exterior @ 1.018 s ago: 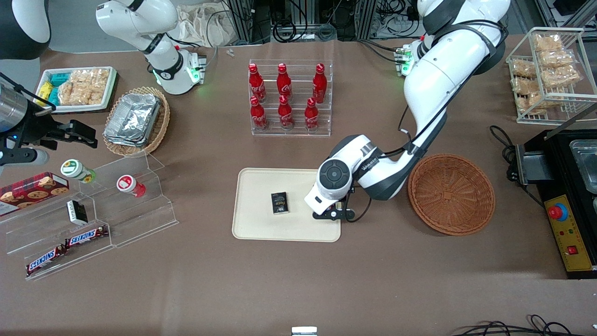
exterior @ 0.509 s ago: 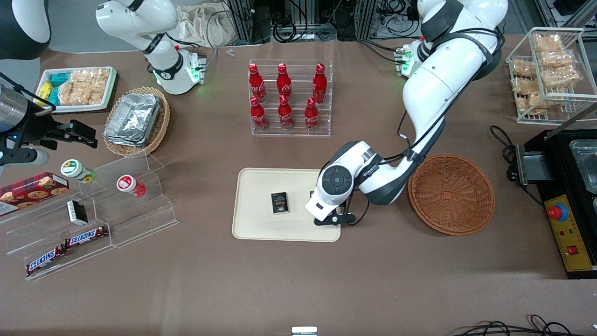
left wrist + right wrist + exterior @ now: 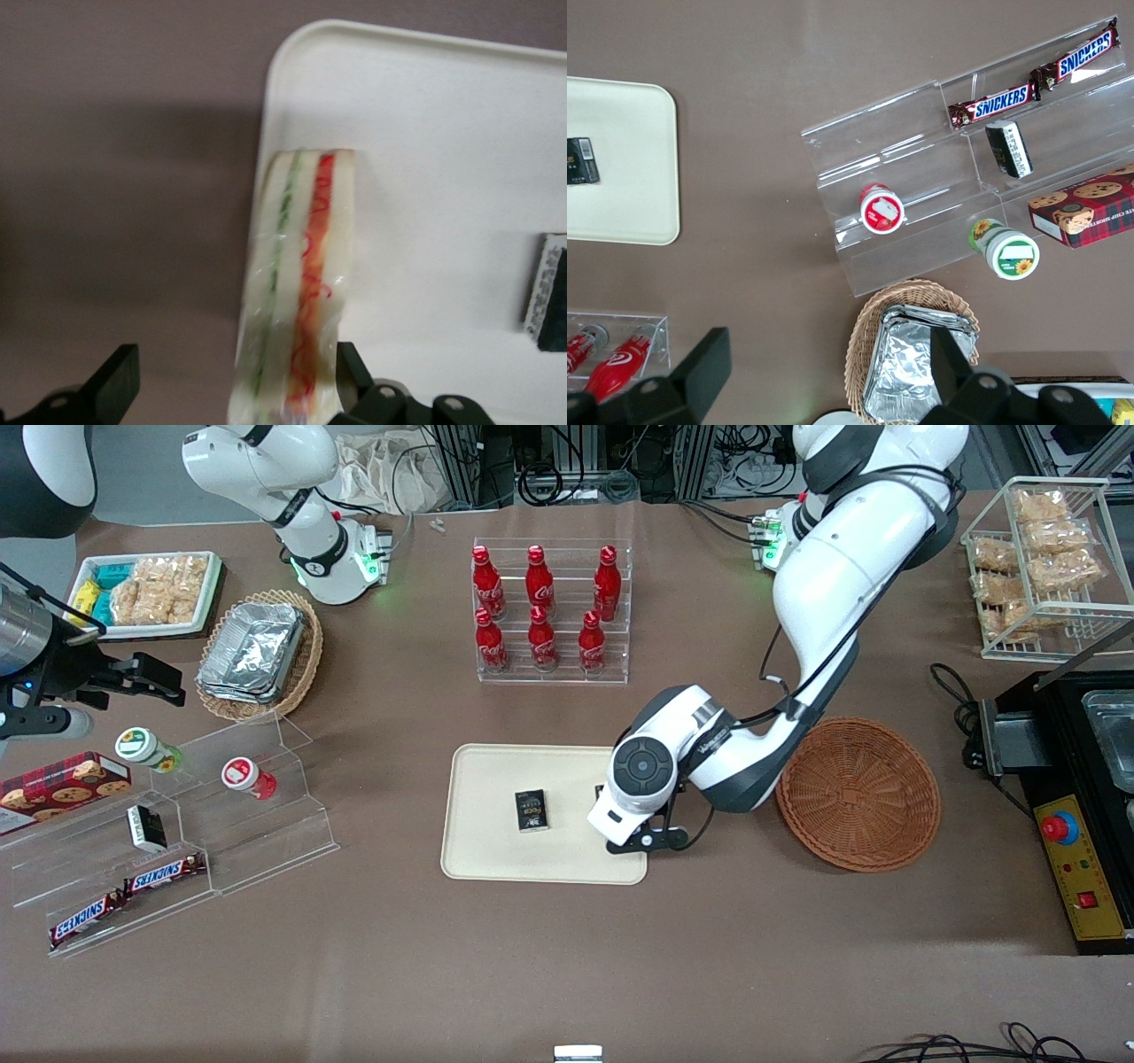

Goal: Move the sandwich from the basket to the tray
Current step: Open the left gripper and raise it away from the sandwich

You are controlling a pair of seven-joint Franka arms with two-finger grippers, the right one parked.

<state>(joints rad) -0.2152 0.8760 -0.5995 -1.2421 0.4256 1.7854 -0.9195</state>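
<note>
Sandwich [image 3: 297, 292] is out of the basket [image 3: 858, 794], which sits empty, and rests at the edge of the tray [image 3: 496, 859] nearest that basket. The gripper [image 3: 226, 398] hangs just above it, fingers spread and not clamping, so pretty much only the arm's retreat looks left.

We identify a robotics lab staged as a shop: table [image 3: 797, 974], cola bottles [image 3: 540, 607] in a display rack, cabling [image 3: 567, 469].
</note>
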